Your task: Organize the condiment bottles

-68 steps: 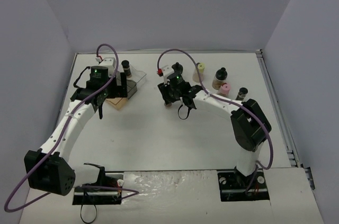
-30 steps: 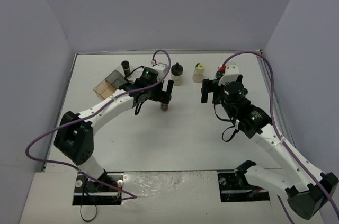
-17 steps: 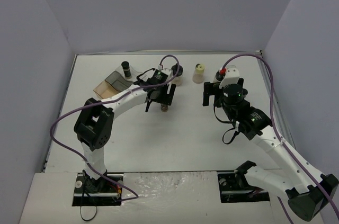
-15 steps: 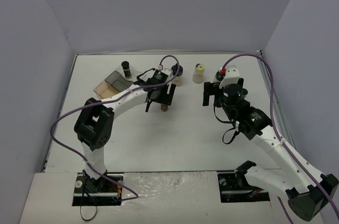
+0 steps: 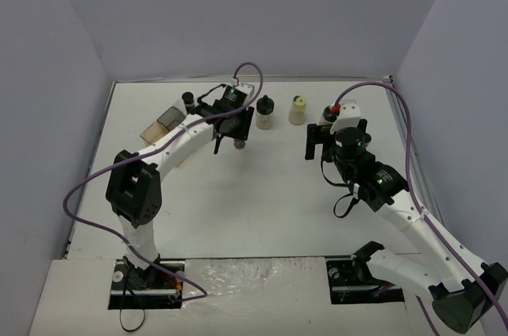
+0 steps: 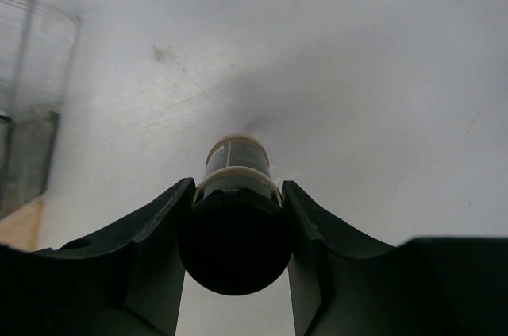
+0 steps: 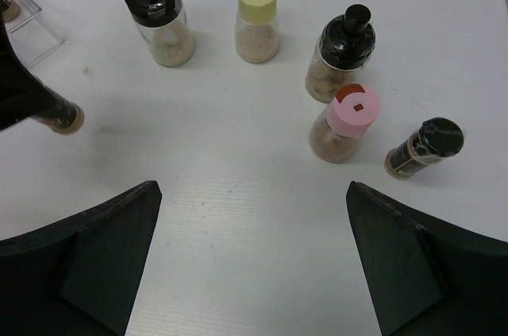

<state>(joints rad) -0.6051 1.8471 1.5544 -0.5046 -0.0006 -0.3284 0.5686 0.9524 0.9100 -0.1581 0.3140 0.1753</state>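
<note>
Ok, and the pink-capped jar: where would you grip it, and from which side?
Probably the clear body just under the cap of the pink-capped jar, coming from the near side with the open right gripper. It stands upright, the spouted black-capped jar crowds it behind, and a slim black-capped jar sits to its right.

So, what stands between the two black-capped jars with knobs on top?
The yellow-capped jar, touching neither one knobbed jar nor the other knobbed jar; the right wrist view shows this.
</note>
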